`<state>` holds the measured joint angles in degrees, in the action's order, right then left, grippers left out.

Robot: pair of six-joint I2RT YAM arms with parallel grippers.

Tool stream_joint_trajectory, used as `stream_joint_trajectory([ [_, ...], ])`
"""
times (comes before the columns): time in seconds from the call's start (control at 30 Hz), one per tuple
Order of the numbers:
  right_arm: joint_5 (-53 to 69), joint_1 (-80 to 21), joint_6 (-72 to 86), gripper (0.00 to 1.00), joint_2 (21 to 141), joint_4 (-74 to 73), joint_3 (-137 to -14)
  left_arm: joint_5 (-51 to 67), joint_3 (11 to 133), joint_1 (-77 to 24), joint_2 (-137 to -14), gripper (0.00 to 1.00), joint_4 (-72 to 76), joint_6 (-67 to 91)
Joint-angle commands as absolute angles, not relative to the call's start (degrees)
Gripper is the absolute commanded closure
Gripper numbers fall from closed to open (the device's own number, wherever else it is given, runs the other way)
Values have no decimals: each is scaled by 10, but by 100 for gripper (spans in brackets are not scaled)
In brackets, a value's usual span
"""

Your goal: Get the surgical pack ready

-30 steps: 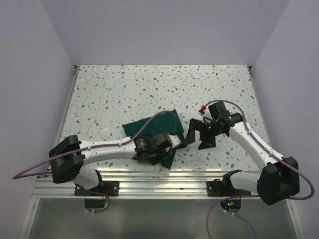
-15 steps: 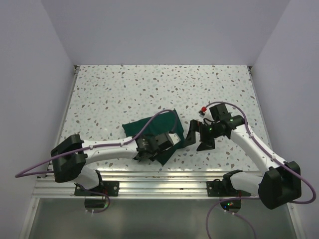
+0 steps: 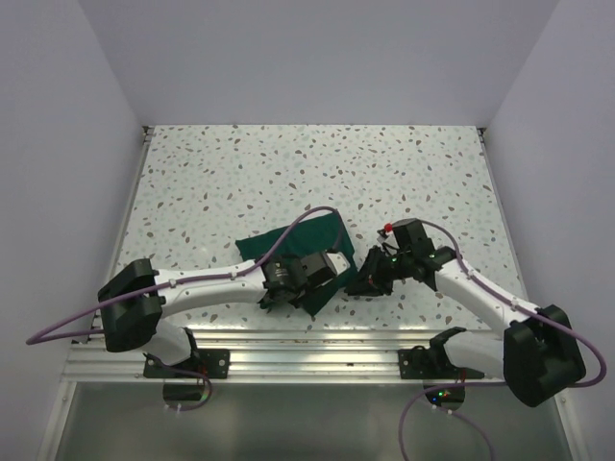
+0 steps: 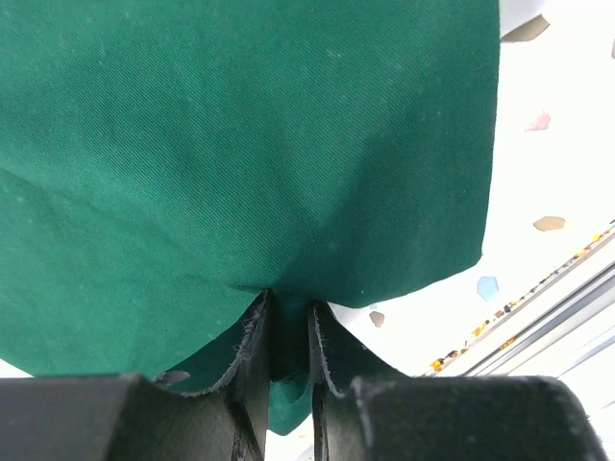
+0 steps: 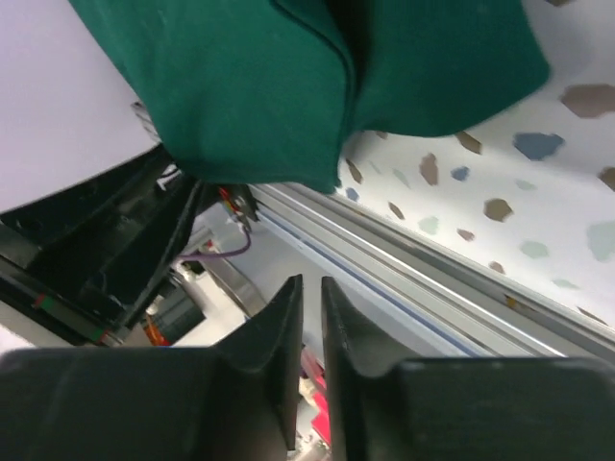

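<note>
1. Toward six o'clock on the speckled table [image 3: 240, 173], just ahead of the arm bases, lies the dark green cloth bundle [image 3: 306, 240] — folded and roughly square.
2. The left gripper [image 4: 284, 357] is clamped on a pinch of the bundle's near edge, and the fabric puckers into the jaws — a hold, I'd judge, for lifting or drawing a flap over.
3. The right gripper [image 5: 307, 322], at the bundle's four o'clock, has its fingers nearly together on nothing. The cloth sits just beyond the tips.
4. The cloth looks matte, smooth and softly creased. Whatever it wraps is hidden.
</note>
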<state>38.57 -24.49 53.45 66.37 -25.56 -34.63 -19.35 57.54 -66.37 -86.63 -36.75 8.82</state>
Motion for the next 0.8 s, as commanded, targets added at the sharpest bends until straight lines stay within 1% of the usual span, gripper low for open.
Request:
stream_joint_trajectory([
  [0.0,360,-271,656,87,673,-132,-331,-195,610,-661,-855,100,-346,85],
  [0.03,354,-281,690,91,679,-92,-325,-193,612,-662,-856,100,-345,82],
  [0.1,341,-320,726,94,712,-43,-323,-187,610,-662,-855,100,-345,79],
  [0.13,331,-332,753,100,722,-14,-326,-187,609,-662,-854,100,-345,76],
  [0.2,293,-364,771,100,743,-8,-332,-188,605,-662,-851,100,-345,76],
  [0.23,285,-370,791,100,748,18,-330,-188,605,-661,-848,100,-346,76],
  [0.33,235,-381,816,100,730,21,-319,-184,613,-661,-845,100,-351,77],
  [0.5,216,-386,845,100,734,45,-295,-178,622,-661,-836,100,-352,79],
  [0.77,163,-436,873,100,795,118,-300,-169,635,-661,-830,100,-360,73],
])
